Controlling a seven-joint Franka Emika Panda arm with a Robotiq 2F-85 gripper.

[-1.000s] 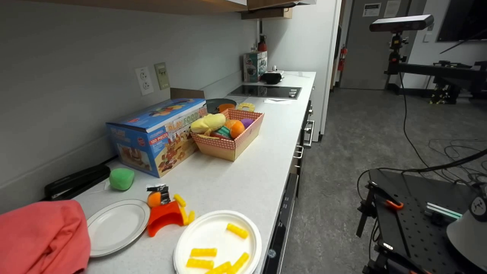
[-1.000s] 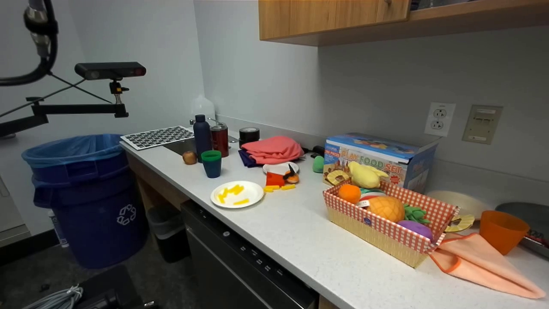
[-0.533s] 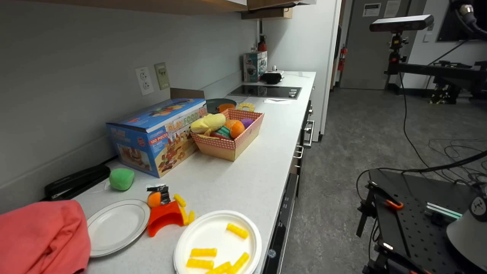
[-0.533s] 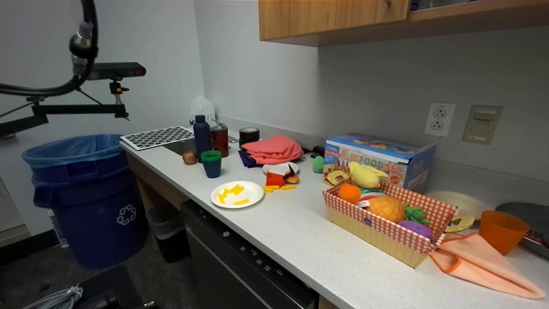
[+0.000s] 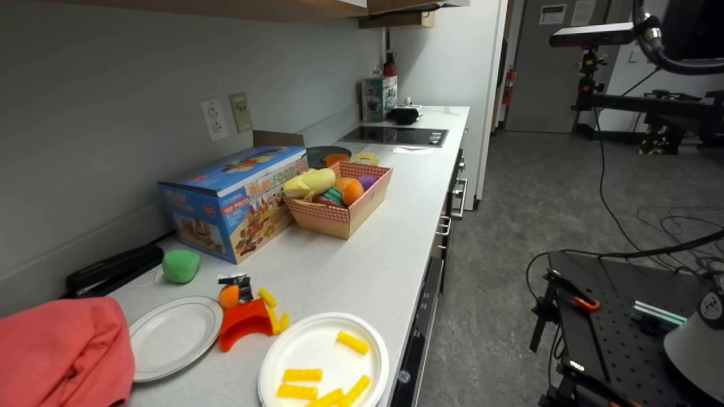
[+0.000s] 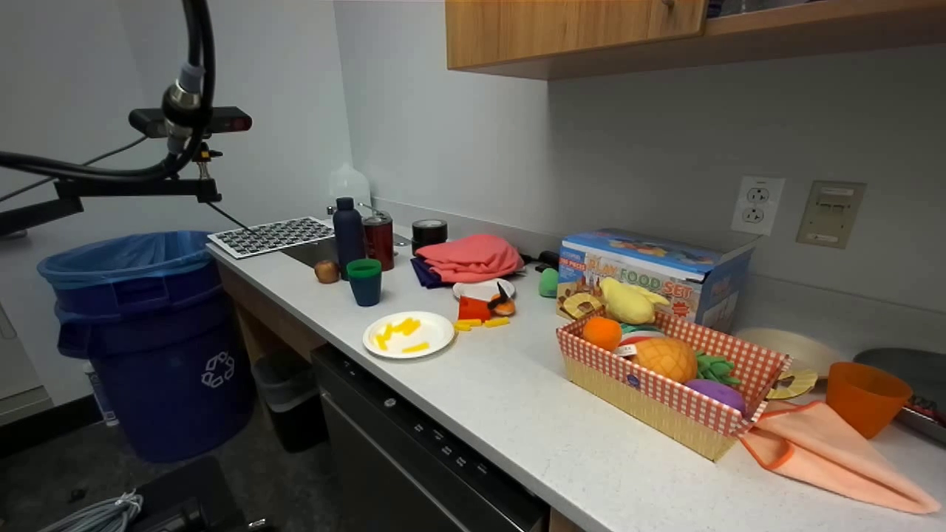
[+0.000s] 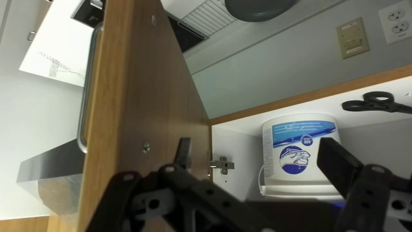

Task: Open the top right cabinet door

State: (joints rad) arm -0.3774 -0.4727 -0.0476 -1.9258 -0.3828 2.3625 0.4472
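The wooden cabinet door (image 7: 161,96) stands swung open in the wrist view, with its inner face to my gripper. Its metal handle (image 7: 86,93) is on the far face. A hinge (image 7: 222,165) joins it to the white cabinet interior. My gripper (image 7: 254,145) is open and empty in front of the cabinet opening. Its left finger (image 7: 182,151) overlaps the door's inner face; I cannot tell if they touch. In an exterior view a wooden cabinet door (image 6: 576,29) is closed, beside an open shelf section. The gripper is outside both exterior views.
A white tub (image 7: 299,148) and black scissors (image 7: 375,102) are inside the cabinet. The counter below holds a toy food box (image 6: 643,273), a checkered basket (image 6: 635,399) and plates. The arm's cable (image 6: 181,118) hangs at the left in one exterior view (image 5: 653,42) and at the right in the other.
The arm's cable has moved further into both exterior views, rightward and down in one and leftward in the other. The counter objects have not moved.
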